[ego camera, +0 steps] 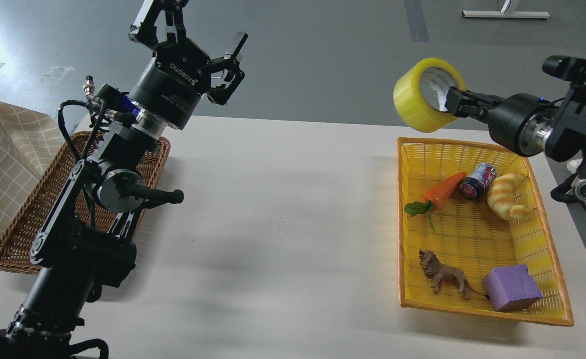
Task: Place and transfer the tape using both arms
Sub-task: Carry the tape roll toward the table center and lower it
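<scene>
The yellow tape (412, 102) is a translucent roll with a whitish core. My right gripper (453, 102) is shut on its wall, one finger inside the core, and holds it in the air above the far-left corner of the yellow basket (552, 264). My left gripper (193, 30) is open and empty. It is raised high above the far left part of the white table (283, 209), to the right of the wicker basket (19, 224).
The yellow basket holds a toy carrot (442, 192), a small can (477, 180), a croissant toy (508, 196), a brown lion figure (445, 274) and a purple block (512, 287). A checked cloth (4, 154) lies at the left edge.
</scene>
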Action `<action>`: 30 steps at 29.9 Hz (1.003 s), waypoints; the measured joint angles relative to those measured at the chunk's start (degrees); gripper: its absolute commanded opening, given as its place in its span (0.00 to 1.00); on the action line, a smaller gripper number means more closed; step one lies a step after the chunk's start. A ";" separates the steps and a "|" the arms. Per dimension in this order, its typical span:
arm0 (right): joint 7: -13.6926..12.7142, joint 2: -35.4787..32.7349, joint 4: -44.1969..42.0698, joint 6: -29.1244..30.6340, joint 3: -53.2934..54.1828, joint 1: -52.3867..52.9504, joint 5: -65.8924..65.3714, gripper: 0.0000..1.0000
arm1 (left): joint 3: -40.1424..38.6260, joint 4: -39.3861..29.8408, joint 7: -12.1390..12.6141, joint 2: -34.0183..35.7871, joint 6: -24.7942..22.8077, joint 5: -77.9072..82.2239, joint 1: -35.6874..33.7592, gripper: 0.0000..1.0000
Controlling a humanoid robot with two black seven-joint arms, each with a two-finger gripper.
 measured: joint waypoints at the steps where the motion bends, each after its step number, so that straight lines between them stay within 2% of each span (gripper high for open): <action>1: -0.02 1.06 -0.08 0.00 -2.33 1.55 -0.02 0.00 | 0.00 0.00 0.00 0.00 0.00 0.01 0.00 0.98; 10: 0.09 9.38 -1.85 0.00 -18.33 11.69 -0.60 0.00 | -0.41 -0.77 0.00 1.16 -0.12 0.01 0.36 0.98; 22: 0.04 21.53 -10.85 0.00 -23.46 12.38 -4.82 0.00 | -1.59 -1.14 0.00 1.73 -0.52 -0.09 1.30 0.98; 30: 0.02 28.51 -15.21 -0.01 -24.09 7.02 -11.76 0.00 | -2.31 -1.18 0.00 1.83 -0.44 0.01 1.47 0.98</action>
